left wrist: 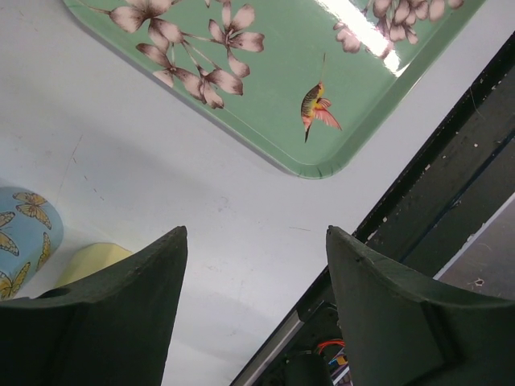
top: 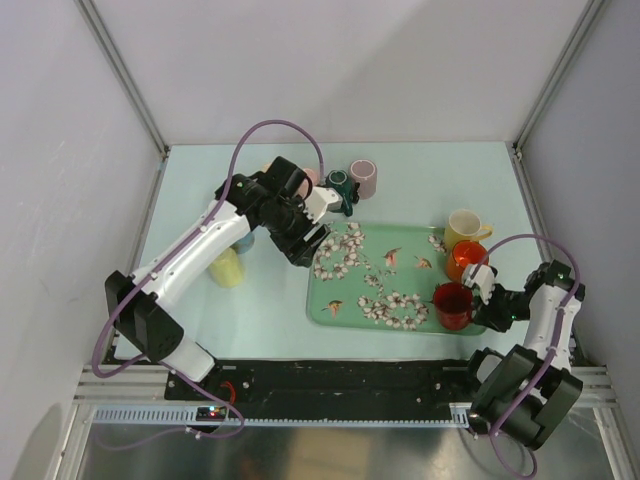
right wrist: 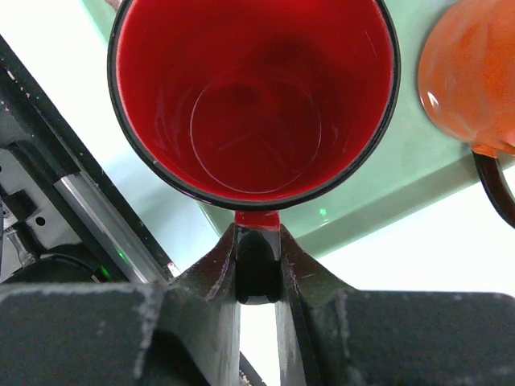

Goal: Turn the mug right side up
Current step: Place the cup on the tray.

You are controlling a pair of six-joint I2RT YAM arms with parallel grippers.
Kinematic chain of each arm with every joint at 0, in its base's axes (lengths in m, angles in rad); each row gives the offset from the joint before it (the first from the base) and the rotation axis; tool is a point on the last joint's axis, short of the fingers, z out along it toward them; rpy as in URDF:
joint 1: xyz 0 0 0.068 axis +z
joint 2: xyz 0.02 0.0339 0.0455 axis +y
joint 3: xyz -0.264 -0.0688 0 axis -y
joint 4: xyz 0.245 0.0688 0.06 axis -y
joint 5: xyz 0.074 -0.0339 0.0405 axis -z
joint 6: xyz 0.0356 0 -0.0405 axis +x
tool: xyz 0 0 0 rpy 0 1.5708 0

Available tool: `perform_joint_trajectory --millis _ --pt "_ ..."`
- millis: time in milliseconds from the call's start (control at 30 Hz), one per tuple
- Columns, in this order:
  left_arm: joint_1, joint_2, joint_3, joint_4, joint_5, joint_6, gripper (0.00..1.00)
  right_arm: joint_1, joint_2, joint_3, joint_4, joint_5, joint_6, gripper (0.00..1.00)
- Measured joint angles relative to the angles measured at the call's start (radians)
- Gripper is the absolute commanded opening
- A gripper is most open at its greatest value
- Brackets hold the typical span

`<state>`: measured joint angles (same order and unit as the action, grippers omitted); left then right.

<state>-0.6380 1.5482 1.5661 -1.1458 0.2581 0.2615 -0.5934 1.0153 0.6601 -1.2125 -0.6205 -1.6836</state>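
A red mug (top: pixel 452 305) with a black rim stands mouth up on the near right corner of the green flowered tray (top: pixel 318 308). In the right wrist view the mug (right wrist: pixel 256 104) shows its empty red inside. My right gripper (top: pixel 482 300) (right wrist: pixel 257 241) is shut on the mug's handle (right wrist: pixel 259 269), which sits pinched between both fingers. My left gripper (top: pixel 303 248) (left wrist: pixel 256 233) hangs open over the table by the tray's (left wrist: pixel 282 96) left edge, with nothing between its fingers.
An orange mug (top: pixel 465 260) (right wrist: pixel 471 76) and a yellow mug (top: pixel 463 228) stand close behind the red one. A pink mug (top: pixel 363 178) and a dark green mug (top: pixel 340 185) sit at the back. A pale yellow cup (top: pixel 228 268) and a blue butterfly cup (left wrist: pixel 24 233) stand left.
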Motion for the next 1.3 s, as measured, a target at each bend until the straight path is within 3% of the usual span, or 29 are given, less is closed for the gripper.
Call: perform_joint_trajectory --millis 900,1167,1300 --pt "0.0 -0.005 -0.003 -0.001 0.014 0.0 0.73 -0.142 0.137 0.027 0.066 -0.006 -0.095 0.16" --pt "0.0 -0.005 -0.003 -0.001 0.019 0.0 0.73 -0.155 0.179 0.047 0.113 0.06 -0.104 0.37" --pt "0.0 -0.005 -0.003 -0.001 0.019 0.0 0.73 -0.158 0.185 0.047 0.151 0.109 -0.107 0.42"
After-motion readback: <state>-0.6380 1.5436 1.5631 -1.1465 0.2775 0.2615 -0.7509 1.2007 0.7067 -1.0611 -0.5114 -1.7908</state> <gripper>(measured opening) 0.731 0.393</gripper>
